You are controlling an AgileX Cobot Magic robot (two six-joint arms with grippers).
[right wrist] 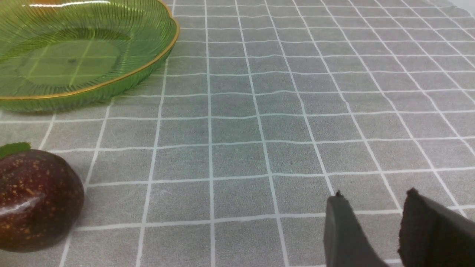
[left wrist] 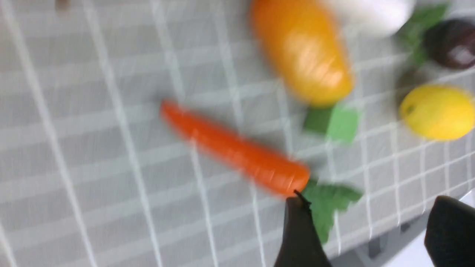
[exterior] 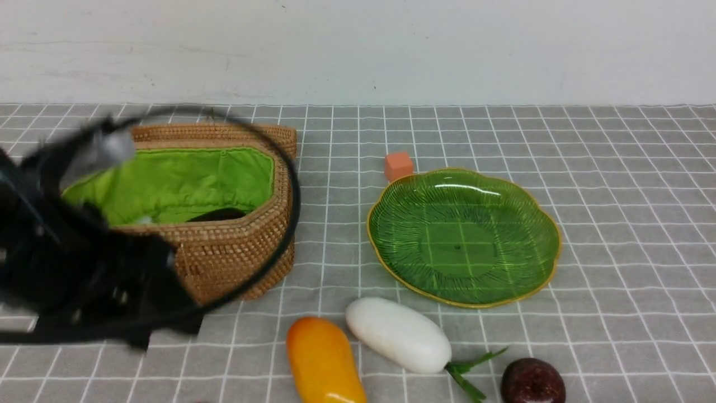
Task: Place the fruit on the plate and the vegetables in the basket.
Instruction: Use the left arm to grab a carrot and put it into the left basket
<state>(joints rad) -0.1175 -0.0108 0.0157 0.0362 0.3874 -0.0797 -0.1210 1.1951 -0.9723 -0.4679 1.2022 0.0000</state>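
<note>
I had open cloth (exterior: 632, 224) across the frame's right and over the plate (exterior: 551, 246); mango (exterior: 324, 361), radish (exterior: 397, 334) and ball (exterior: 531, 382) crowded the lower centre; my left arm (exterior: 61, 263) masked the basket (exterior: 235, 252).

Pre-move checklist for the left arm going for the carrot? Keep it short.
1. Left tool open and empty: ok.
2. Carrot lying free, nothing on top of it: ok.
3. Basket open on top: ok.
4. Dark item inside the basket, what it is: cannot tell.
5. Plate empty: ok.
6. Right tool open, empty, apart from the maroon ball: ok.
</note>
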